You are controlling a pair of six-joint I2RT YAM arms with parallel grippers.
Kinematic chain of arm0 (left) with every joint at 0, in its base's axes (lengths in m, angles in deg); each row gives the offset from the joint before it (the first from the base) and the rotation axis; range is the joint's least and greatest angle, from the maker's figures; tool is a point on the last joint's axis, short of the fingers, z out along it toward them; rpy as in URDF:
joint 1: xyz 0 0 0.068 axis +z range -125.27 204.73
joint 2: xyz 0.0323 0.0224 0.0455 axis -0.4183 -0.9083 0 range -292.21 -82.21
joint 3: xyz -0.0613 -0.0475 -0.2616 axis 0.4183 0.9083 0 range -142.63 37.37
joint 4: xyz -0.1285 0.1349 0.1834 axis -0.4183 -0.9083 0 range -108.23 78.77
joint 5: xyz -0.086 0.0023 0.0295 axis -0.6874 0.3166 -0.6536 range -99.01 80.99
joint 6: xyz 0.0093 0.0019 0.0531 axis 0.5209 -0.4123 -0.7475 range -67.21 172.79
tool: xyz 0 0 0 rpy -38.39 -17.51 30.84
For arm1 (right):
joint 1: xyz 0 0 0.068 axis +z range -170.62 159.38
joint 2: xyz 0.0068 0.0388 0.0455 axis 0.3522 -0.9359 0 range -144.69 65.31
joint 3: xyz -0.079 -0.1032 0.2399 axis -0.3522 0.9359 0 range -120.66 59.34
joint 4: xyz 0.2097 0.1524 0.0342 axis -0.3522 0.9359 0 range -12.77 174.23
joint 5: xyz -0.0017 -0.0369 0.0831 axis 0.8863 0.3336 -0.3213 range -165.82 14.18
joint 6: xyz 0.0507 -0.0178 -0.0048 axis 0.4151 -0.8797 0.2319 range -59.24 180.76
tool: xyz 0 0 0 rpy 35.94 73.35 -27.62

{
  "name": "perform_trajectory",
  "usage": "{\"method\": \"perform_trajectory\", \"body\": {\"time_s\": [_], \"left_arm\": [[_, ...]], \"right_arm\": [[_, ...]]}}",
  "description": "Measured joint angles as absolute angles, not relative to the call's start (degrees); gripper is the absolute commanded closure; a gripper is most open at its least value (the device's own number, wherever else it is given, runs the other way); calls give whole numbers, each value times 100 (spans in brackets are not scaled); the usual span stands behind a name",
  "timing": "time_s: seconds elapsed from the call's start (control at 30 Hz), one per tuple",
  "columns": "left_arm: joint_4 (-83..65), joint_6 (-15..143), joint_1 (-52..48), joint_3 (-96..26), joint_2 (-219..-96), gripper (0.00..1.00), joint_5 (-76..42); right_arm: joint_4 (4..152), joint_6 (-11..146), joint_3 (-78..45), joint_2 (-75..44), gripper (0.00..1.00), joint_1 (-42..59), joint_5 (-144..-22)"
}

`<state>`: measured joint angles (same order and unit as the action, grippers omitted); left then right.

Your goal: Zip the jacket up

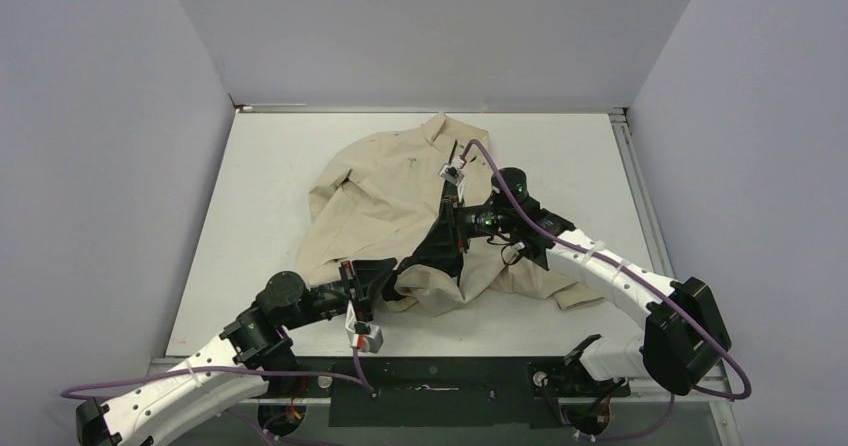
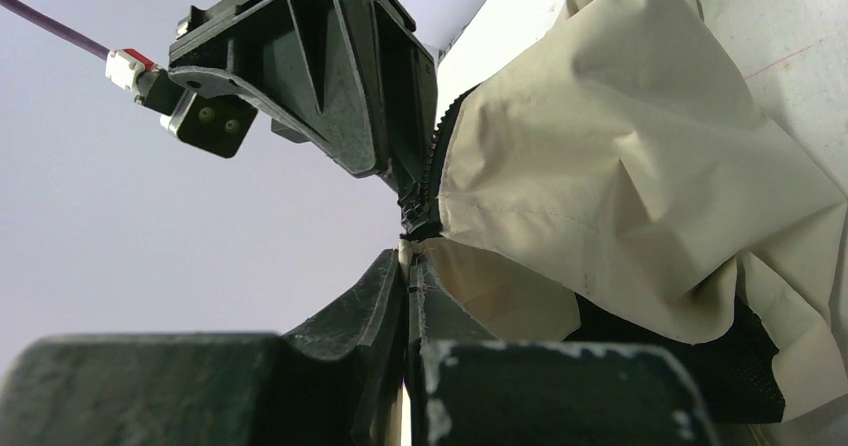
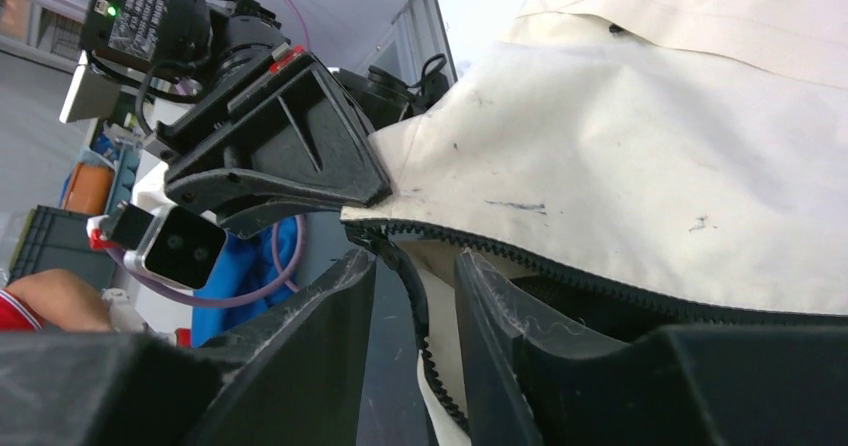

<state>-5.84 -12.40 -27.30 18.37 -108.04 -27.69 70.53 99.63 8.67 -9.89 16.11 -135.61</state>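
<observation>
The beige jacket [image 1: 390, 191] lies crumpled mid-table, its black lining [image 2: 745, 366] showing at the hem. My left gripper [image 1: 395, 281] is shut on the bottom corner of the jacket [image 2: 620, 166], right under the base of the black zipper [image 2: 432, 166]; the pinch shows at the left gripper [image 2: 410, 258]. My right gripper [image 1: 425, 256] hangs just above that spot. In the right wrist view the right gripper [image 3: 417, 261] stands open, with one loose strand of the zipper [image 3: 425, 306] running between its fingers. The other toothed edge [image 3: 620, 288] runs off to the right.
The white table [image 1: 280, 146] is walled on three sides, with a metal rail [image 1: 635, 186] along its right edge. Both arms' purple cables [image 1: 520, 211] loop near the jacket. A black base bar [image 1: 430, 391] runs along the near edge.
</observation>
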Motion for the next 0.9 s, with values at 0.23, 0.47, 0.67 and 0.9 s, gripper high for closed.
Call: {"method": "perform_trajectory", "body": {"time_s": [0.23,0.47,0.67,0.9], "left_arm": [[-589,-1257,-2730,1837,-10806,100,-2764],[-593,-1301,-2730,1837,-10806,100,-2742],[-580,-1369,-2730,1837,-10854,100,-2758],[-558,-1395,-2730,1819,-10852,100,-2766]], "right_arm": [[7256,9839,865,-989,95,1563,-13575],[7267,9858,865,-989,95,1434,-13638],[7667,9668,725,-1035,95,1154,-13712],[8703,8945,204,-1339,95,968,-13472]]}}
